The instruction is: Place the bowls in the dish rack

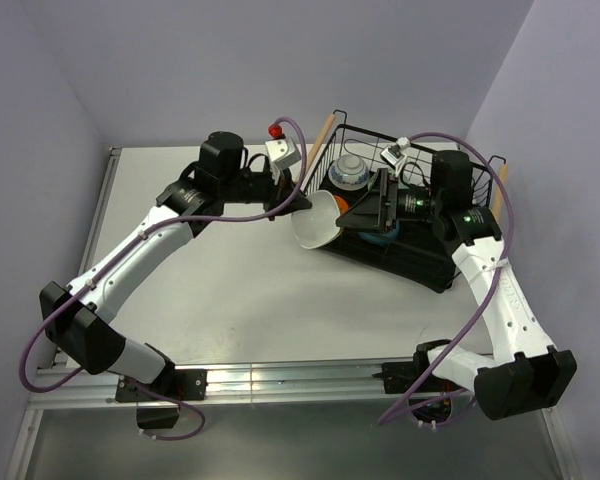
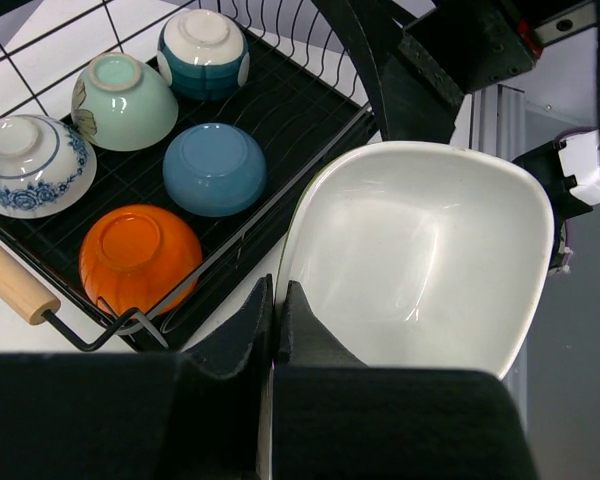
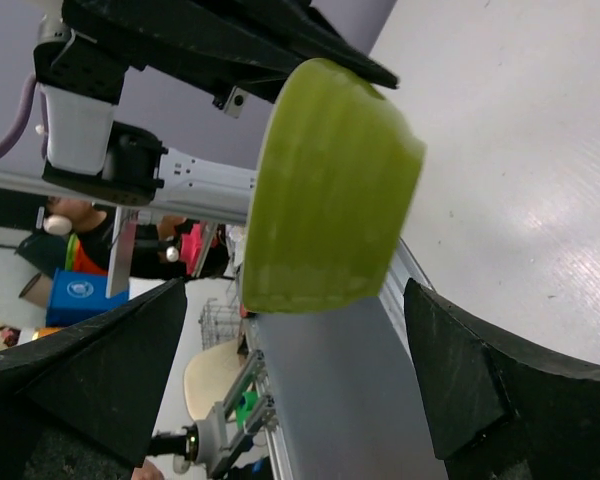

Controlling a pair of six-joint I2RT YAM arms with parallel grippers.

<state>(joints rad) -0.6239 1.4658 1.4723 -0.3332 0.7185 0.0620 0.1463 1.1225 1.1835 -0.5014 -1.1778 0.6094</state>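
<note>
My left gripper (image 2: 278, 290) is shut on the rim of a squarish bowl (image 2: 420, 250), white inside and green outside (image 3: 330, 190). It holds the bowl tilted in the air at the left edge of the dish rack (image 1: 417, 265). My right gripper (image 1: 352, 215) reaches over the rack toward this bowl, open, with a finger on each side of the bowl's lower edge and not touching it. In the rack (image 2: 290, 110), upside down, lie an orange bowl (image 2: 140, 255), a blue one (image 2: 215, 168), a mint green one (image 2: 125, 100), a blue-and-white patterned one (image 2: 30, 165) and a teal-banded one (image 2: 202, 50).
The rack has a wooden handle at its left end (image 1: 323, 133) and at its right end (image 1: 500, 185). Purple walls close the table at the back and both sides. A metal rail (image 1: 280, 375) runs along the near edge between the arm bases.
</note>
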